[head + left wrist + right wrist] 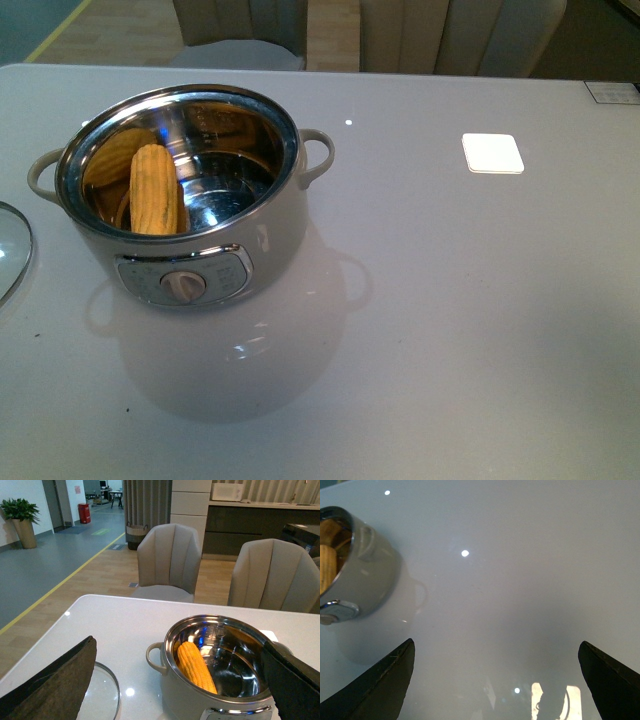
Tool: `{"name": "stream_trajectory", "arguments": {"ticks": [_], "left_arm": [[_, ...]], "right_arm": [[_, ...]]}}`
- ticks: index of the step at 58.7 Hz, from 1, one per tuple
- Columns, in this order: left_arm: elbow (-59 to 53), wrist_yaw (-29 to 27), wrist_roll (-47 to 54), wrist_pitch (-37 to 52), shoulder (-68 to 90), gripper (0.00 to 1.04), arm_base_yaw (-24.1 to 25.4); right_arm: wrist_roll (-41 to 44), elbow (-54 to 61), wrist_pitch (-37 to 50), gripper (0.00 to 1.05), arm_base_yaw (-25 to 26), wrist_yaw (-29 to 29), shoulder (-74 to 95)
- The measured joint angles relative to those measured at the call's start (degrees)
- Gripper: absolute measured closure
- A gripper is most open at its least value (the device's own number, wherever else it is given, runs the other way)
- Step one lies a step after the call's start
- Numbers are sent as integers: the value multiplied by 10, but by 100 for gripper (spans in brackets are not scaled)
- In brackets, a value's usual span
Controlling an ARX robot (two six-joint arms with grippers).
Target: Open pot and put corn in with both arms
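The task looks finished, or very nearly so. The pot (185, 195) stands open on the table (450, 300), and the corn (154, 190) lies inside it, leaning against the shiny steel wall on the left side, tip upward. A second yellow shape beside the cob is most likely its reflection in the steel, though from the front view I cannot be fully sure. The glass lid (10, 250) rests flat on the table just to the left of the pot, apart from it. Nothing else is in the pot.

The left gripper (177, 680) is spread wide and holds nothing; it hangs above and in front of the pot and lid. The right gripper (495, 680) is likewise spread wide and empty, over bare table to the right of the pot. By my reading, only pulling the arms away remains.
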State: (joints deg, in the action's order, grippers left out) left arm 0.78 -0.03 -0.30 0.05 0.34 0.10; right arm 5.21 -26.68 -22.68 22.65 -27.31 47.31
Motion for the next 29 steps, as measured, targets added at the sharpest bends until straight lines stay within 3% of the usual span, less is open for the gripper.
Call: {"name": "stream_trajectory", "arguments": {"ticks": [6, 13, 18, 29], "left_arm": [[0, 0, 0, 0, 0, 7, 0], [0, 0, 0, 0, 0, 7, 0], [0, 0, 0, 0, 0, 7, 0], [0, 0, 0, 0, 0, 7, 0]], "right_arm": [[21, 0, -49, 9, 44, -44, -47], [-23, 128, 241, 29, 33, 24, -181], [-34, 174, 348, 43, 0, 56, -238], [-44, 209, 345, 76, -69, 124, -290]]}}
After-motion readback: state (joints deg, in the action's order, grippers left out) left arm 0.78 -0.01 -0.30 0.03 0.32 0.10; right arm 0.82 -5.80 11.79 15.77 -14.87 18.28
